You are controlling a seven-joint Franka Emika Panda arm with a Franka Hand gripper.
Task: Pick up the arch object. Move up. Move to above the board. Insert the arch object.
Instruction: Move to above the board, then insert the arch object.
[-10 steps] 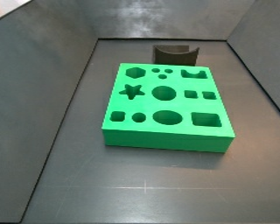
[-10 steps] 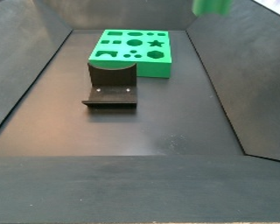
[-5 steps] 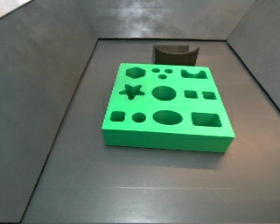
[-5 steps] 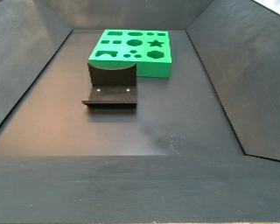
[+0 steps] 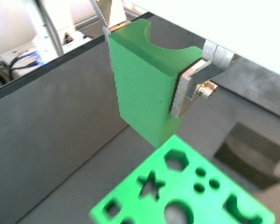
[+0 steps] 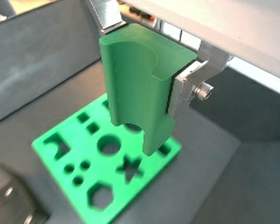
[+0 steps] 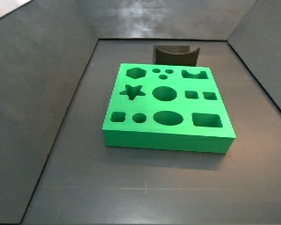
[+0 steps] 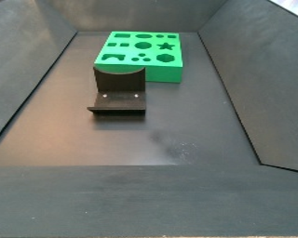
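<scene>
gripper (image 6: 149,66): out of frame in both side views; seen only in both wrist views, raised high over the bench.
fingers (image 5: 192,83): clamped on the arch object; a silver plate is pressed to each side face.
arch object (image 6: 140,83): held upright well above the board, curved notch at the upper end near the wrist; also seen at (image 5: 149,79).
board (image 7: 167,105): flat on the bench (image 7: 143,189), towards the far edge in this side view; every cut-out is seen empty.
fixture (image 8: 118,88): just beside the board edge, at (image 7: 176,54) behind it; no piece is seen on it.
step: move to above the board is judged in hand; pick and lift look done.
next move: the block's lower end is to be lined up over the arch cut-out (image 7: 192,77), then lowered straight in.
open room: the bench near edge is bare; side walls stand close to the board, so travel is best kept high.
</scene>
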